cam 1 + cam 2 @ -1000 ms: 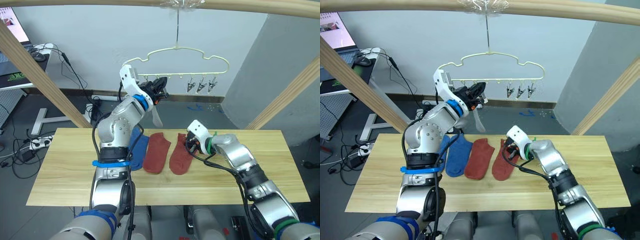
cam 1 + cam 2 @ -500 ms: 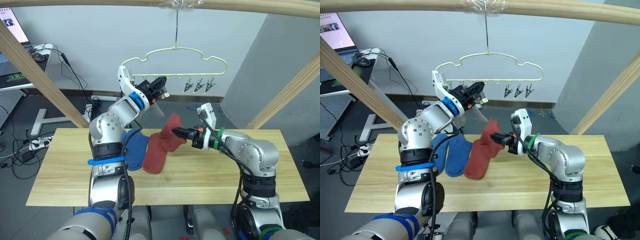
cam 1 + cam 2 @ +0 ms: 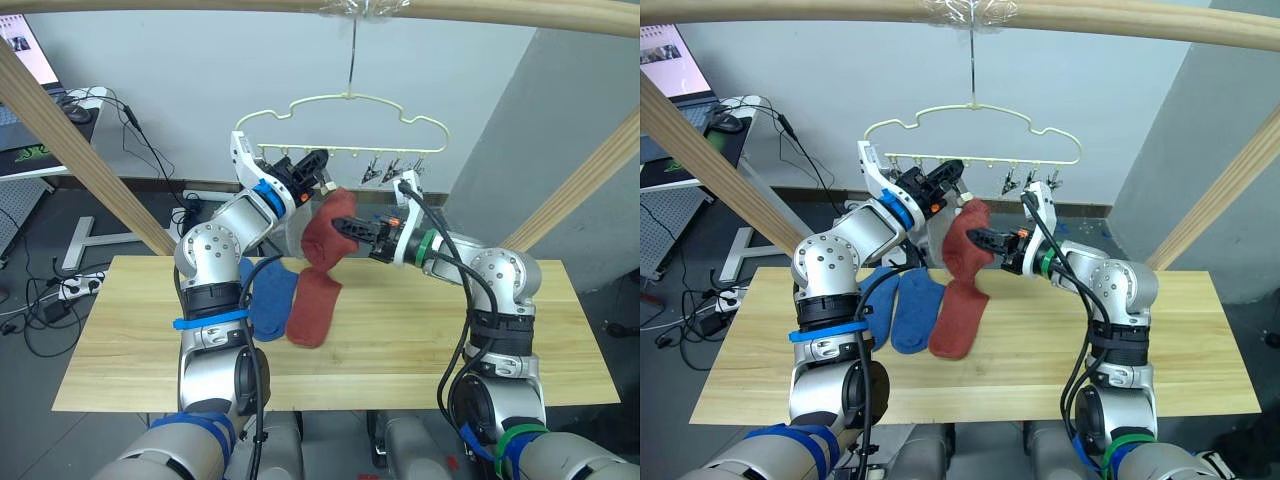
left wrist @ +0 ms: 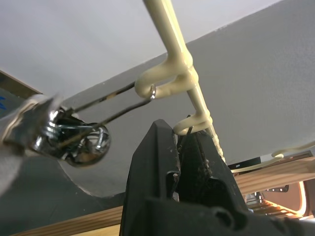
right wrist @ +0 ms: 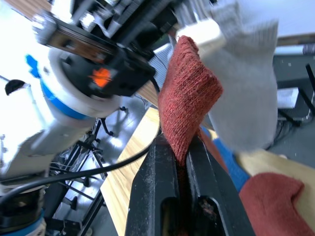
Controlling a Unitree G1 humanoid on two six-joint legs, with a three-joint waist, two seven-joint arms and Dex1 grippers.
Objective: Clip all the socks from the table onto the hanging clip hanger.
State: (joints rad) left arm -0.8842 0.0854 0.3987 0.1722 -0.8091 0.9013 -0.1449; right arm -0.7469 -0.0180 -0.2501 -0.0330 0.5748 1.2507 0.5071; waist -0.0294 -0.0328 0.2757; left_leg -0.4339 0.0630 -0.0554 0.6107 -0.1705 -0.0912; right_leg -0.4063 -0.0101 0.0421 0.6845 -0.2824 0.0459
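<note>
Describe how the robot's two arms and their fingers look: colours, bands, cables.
Both arms are rounded silver-grey metal segments with black joints and loose black cables. The left arm wears blue bands, the right arm a green band near its wrist. Each wrist has a white housing. The left gripper and right gripper both end in two flat black fingers.
</note>
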